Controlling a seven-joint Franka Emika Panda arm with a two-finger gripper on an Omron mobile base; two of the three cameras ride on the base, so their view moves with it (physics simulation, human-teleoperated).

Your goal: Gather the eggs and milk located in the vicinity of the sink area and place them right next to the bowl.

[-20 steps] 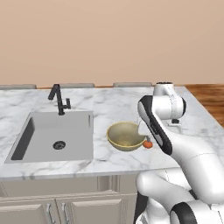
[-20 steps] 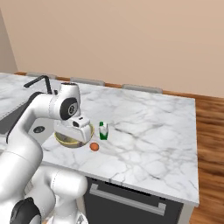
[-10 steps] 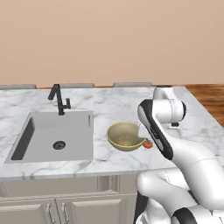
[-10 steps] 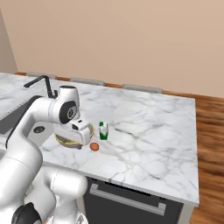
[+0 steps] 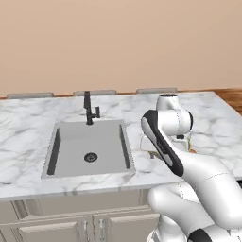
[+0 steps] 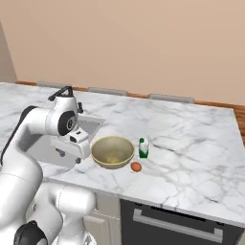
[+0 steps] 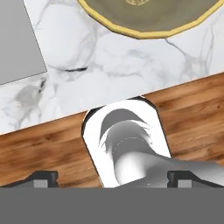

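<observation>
The tan-yellow bowl (image 6: 112, 152) stands on the marble counter just right of the sink (image 5: 90, 146). Its rim (image 7: 148, 27) crosses the top of the hand view. The pale milk bottle (image 6: 143, 148) with a green cap stands upright close to the bowl's right side. The orange-red egg (image 6: 136, 166) lies in front of the bottle, near the bowl. The brown egg is out of view. My gripper (image 6: 68, 156) hangs over the counter strip between sink and bowl, pointing down. It is open, its fingertips (image 7: 43, 176) far apart with nothing between them.
A black angular faucet (image 5: 89, 108) rises behind the basin, whose round drain (image 5: 90, 157) sits in the middle. The counter's front edge (image 7: 131, 94) runs close under the hand, with wooden floor beyond. Bare marble (image 6: 191, 148) stretches to the right of the bottle.
The whole picture has shifted: the base drove left, bringing the sink toward the centre. My hand swung from the bowl's right side to its left, by the sink.
</observation>
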